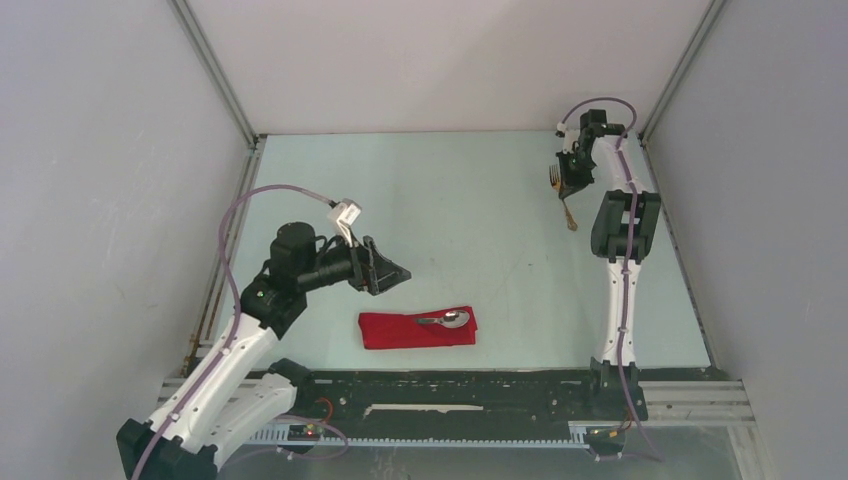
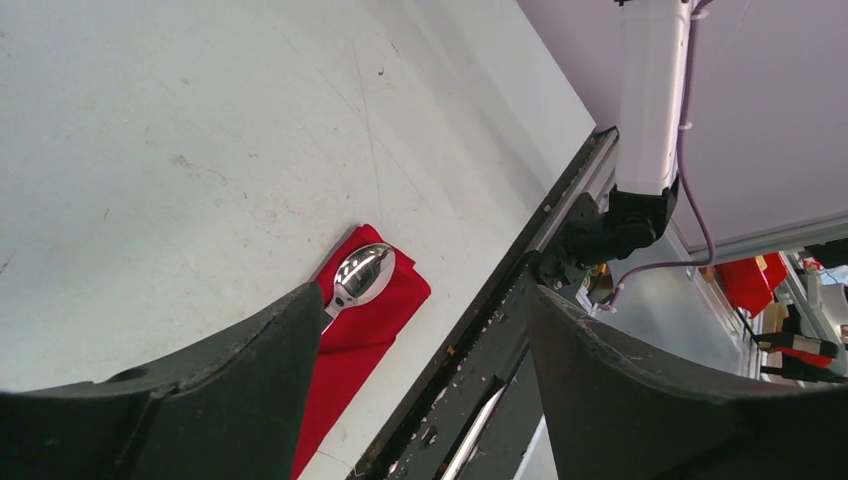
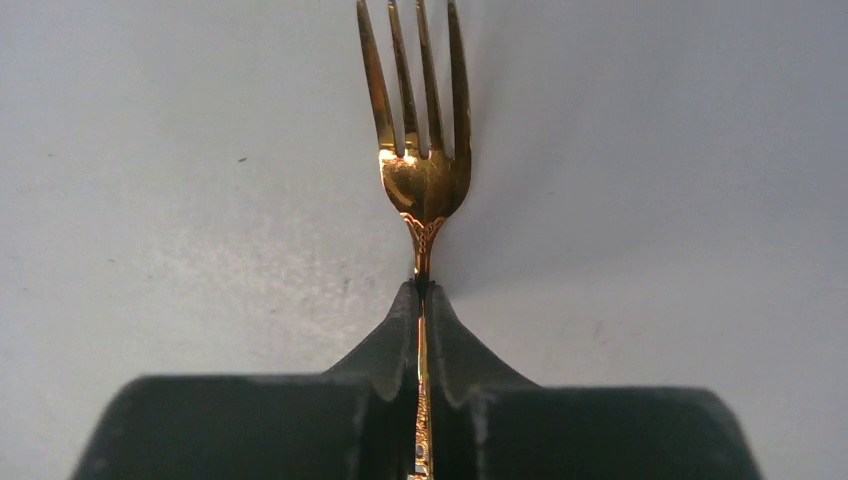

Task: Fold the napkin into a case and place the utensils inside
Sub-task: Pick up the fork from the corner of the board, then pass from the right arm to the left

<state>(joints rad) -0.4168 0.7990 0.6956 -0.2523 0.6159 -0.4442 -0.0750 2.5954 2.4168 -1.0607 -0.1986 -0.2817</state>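
The red napkin (image 1: 400, 332) lies folded into a narrow flat case near the table's front edge, also seen in the left wrist view (image 2: 372, 322). The spoon (image 1: 450, 319) rests on its right end, silver bowl (image 2: 362, 273) up and handle pointing left. My left gripper (image 1: 396, 270) hovers open up and to the left of the case, with nothing between its fingers (image 2: 270, 350). At the far right back, my right gripper (image 1: 570, 183) is shut on the neck of the gold fork (image 3: 424, 180), whose tines point away from the gripper (image 3: 421, 290) above the bare table.
A black rail (image 1: 450, 392) runs along the near edge, close to the case. Grey enclosure walls stand left, right and behind. The right arm's base and white link (image 2: 645, 120) rise from the rail at the right.
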